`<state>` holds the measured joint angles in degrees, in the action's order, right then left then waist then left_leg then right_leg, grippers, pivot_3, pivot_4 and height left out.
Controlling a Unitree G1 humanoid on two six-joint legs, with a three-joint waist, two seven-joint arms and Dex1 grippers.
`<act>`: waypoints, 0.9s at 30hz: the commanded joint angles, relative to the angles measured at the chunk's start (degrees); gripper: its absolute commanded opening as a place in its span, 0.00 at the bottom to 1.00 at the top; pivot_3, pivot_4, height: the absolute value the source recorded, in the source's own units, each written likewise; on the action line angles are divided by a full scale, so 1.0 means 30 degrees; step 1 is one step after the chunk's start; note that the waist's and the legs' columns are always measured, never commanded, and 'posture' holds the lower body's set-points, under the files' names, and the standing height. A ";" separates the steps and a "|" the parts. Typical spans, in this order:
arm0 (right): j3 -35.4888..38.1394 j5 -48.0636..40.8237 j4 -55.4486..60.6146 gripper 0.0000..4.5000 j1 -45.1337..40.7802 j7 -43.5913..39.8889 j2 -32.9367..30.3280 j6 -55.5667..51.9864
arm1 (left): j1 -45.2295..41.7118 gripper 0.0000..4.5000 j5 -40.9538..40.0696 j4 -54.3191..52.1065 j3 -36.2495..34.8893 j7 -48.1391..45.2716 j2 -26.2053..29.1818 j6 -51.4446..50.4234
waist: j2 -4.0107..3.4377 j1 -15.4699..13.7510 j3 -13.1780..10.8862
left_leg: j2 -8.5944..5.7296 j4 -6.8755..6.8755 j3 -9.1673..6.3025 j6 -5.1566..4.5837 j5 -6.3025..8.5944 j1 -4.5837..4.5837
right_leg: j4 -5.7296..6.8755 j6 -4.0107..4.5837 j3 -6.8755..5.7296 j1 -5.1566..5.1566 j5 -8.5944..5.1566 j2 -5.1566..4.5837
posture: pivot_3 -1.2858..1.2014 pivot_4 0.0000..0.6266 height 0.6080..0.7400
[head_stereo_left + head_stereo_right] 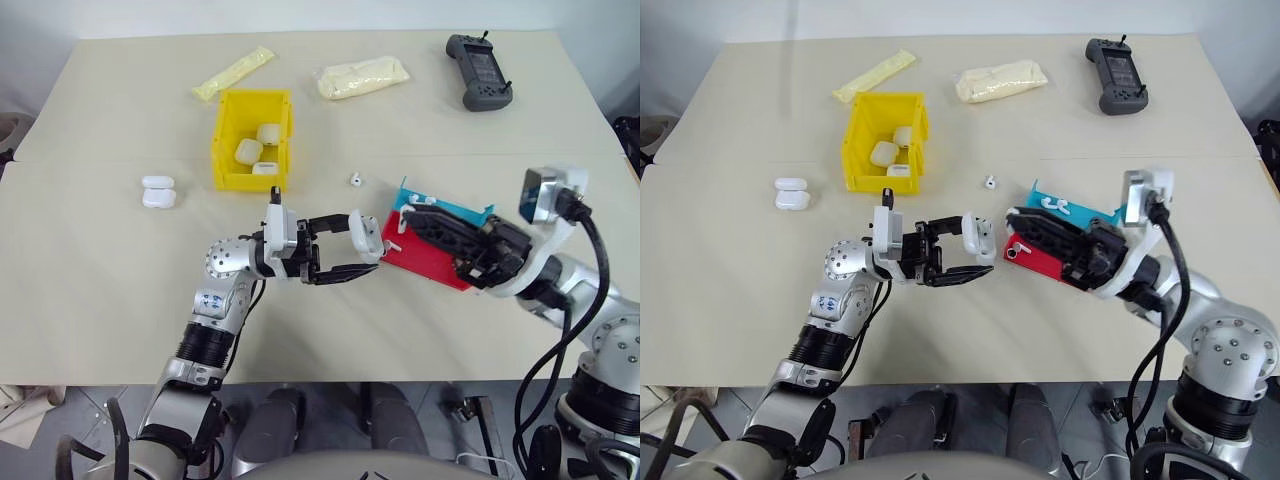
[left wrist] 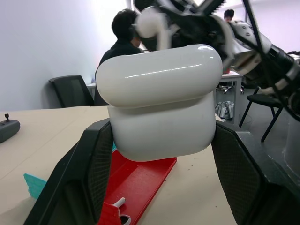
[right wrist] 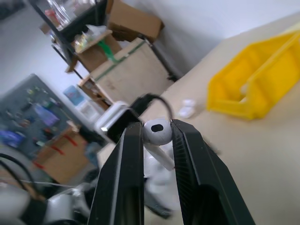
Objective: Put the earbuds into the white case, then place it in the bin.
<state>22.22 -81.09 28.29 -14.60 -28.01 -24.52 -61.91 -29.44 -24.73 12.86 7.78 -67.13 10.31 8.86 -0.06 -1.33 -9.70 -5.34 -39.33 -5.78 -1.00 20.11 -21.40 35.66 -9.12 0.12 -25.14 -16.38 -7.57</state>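
The left gripper (image 1: 358,254) has its fingers clamped on the white case (image 1: 366,236), holding it raised above the tabletop (image 1: 120,300) at the middle of the scene, presumably to present it for loading. In the left wrist view the lid is swung open from the body. The right gripper (image 3: 157,140), just right of the case, has its fingers pinched on one earbud (image 3: 157,131), stem trailing, apparently brought up to the case for insertion. Below lies the red and blue tray (image 1: 425,262), partly hidden by the right arm. A loose earbud (image 1: 355,180) sits farther off. The bin (image 1: 228,165), far left, already holds three cases.
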 commanded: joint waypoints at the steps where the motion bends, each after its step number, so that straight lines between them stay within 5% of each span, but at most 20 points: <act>1: -0.0552 -0.1510 0.0898 0.10 0.0228 0.1112 -0.0139 0.0930 | -0.0369 0.66 0.0036 -0.0086 -0.0171 0.0068 -0.0145 0.0361 | 0.0000 0.0001 0.0000 | -0.0001 0.0000 0.0000 0.0000 0.0000 0.0000 | 0.0000 0.0000 0.0000 0.0001 0.0000 0.0000 | 0.52 0.24 1.00; 27: -0.3620 0.0140 0.0214 0.10 0.2439 0.1239 -0.0253 0.4289 | -0.0517 0.66 -0.0121 -0.0213 -0.0375 0.0024 -0.0188 0.0492 | 0.0000 -0.0005 0.0000 | 0.0000 0.0005 0.0002 -0.0003 0.0000 0.0011 | -0.0007 0.0000 0.0002 0.0011 0.0000 0.0010 | 0.52 0.24 1.00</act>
<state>11.70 -81.17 28.79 -8.02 -23.60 -24.98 -49.47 -29.99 -24.60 13.84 7.57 -67.20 10.14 8.93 -0.06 -1.34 -9.70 -5.34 -39.31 -5.78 -1.01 20.11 -21.37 35.64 -9.12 0.13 -25.10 -16.38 -7.54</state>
